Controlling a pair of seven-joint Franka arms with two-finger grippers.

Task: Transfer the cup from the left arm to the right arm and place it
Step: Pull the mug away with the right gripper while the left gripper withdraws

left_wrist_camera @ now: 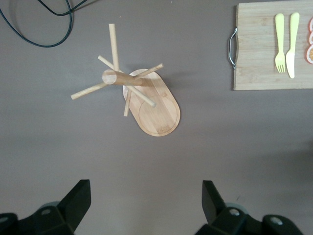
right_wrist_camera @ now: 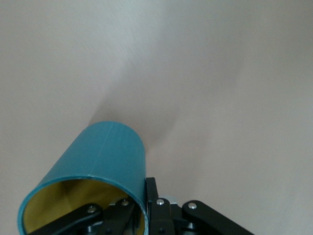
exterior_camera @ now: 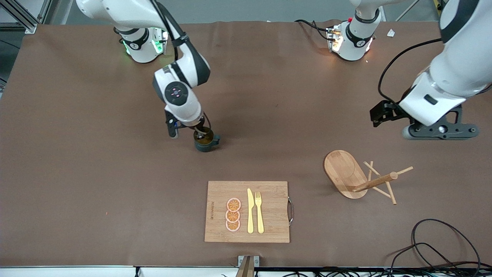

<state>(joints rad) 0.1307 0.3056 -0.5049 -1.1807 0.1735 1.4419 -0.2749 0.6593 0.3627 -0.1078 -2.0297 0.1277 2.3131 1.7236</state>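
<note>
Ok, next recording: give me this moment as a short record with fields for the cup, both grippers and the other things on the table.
cup: teal cup, yellow inside, upright, on or just over the table
right gripper: right gripper shut on the cup's rim, one finger inside
left gripper: left gripper open, empty, moving high over the table near the wooden mug tree
cutting board: cutting board nearer the front camera than the cup, carrying a knife, fork and orange slices
</note>
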